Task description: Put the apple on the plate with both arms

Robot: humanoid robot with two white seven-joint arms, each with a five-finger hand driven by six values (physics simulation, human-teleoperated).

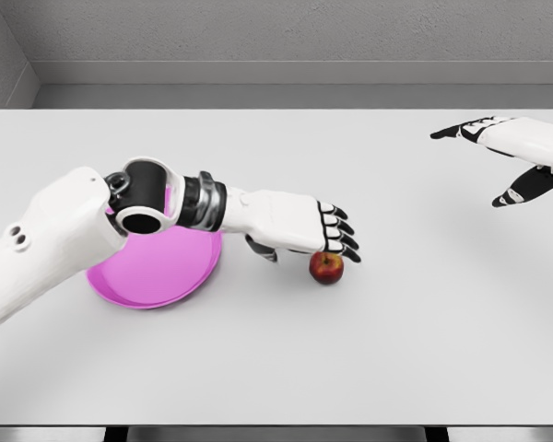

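Sitting upright, apple (pixel 326 267) stem up

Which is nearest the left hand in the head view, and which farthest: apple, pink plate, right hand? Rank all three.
From the left hand:
1. Apple, just under its fingertips.
2. Pink plate, back beneath its forearm.
3. Right hand, far right, above the table.

1 apple (pixel 326 267), 1 pink plate (pixel 157 272), 1 table (pixel 350 350), 2 hands (pixel 300 226) (pixel 521 152)
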